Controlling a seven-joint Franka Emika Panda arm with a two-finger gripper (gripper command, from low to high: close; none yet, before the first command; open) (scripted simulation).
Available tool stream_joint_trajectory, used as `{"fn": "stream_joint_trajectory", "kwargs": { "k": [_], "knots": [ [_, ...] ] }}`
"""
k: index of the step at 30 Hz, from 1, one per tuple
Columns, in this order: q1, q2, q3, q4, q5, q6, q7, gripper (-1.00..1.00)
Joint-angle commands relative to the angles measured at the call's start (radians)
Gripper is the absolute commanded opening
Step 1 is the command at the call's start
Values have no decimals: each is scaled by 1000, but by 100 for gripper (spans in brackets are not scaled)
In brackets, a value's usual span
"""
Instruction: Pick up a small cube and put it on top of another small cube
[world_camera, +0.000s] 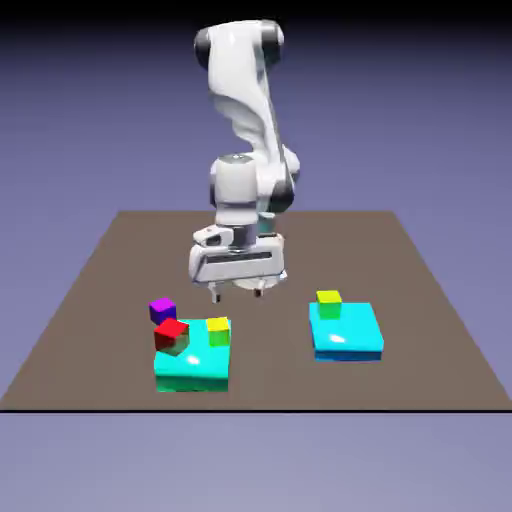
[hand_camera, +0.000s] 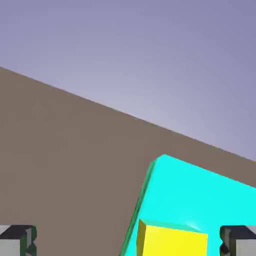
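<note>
Hand view, yellow cube and turquoise block cut off

Desk: matt, brown, smooth-looking. Turquoise block and blue-sided block: glossy, plastic-looking, bright highlights on top. Arm: smooth, white, softly glossy, plastic-looking. Red cube: shiny. Purple cube: smooth-faced.

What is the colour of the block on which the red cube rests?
Turquoise green; the block shows best in the exterior view.
</note>
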Motion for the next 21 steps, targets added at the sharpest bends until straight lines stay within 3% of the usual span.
{"fn": "stream_joint_trajectory", "kwargs": {
  "k": [1,16,21],
  "knots": [
    [21,22,-36,1,-17,-13,-18,0],
    [333,352,-580,10,-268,-209,-284,0],
    [260,424,-615,-40,-303,-130,-347,0]
  ]
}}
